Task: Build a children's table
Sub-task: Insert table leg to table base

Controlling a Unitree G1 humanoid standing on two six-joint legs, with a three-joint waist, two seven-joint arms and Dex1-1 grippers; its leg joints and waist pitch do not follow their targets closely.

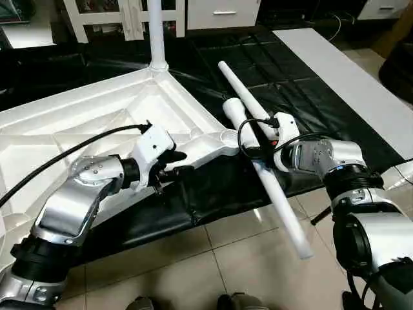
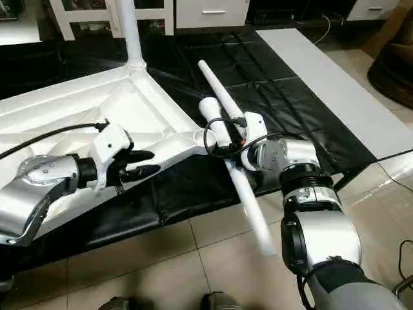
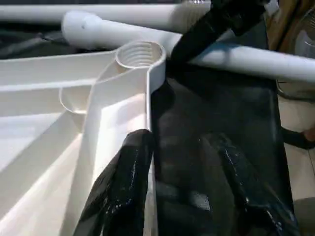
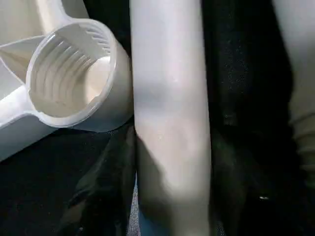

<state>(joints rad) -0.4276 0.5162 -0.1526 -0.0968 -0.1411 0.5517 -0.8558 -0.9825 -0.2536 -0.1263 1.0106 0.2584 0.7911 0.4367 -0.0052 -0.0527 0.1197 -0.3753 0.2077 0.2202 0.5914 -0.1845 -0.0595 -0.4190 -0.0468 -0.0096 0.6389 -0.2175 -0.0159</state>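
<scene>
The white table top (image 1: pixel 77 123) lies underside up on a black sheet. One leg (image 1: pixel 156 32) stands upright in its far corner socket. My left gripper (image 1: pixel 174 163) is at the top's near edge, open, with one finger (image 3: pixel 123 187) against the rim and black sheet showing between the fingers. My right gripper (image 1: pixel 255 152) is shut on a loose leg (image 1: pixel 284 206) lying just beside the empty threaded corner socket (image 4: pixel 69 73). That leg's thin end reaches out over the floor tiles. A second loose leg (image 1: pixel 242 93) lies on the sheet just behind it.
White cabinets (image 1: pixel 129 13) stand at the back. A long white board (image 1: pixel 348 84) runs along the sheet's right side. Beige floor tiles (image 1: pixel 226 258) lie in front, with two shoe tips (image 1: pixel 139 303) at the bottom edge.
</scene>
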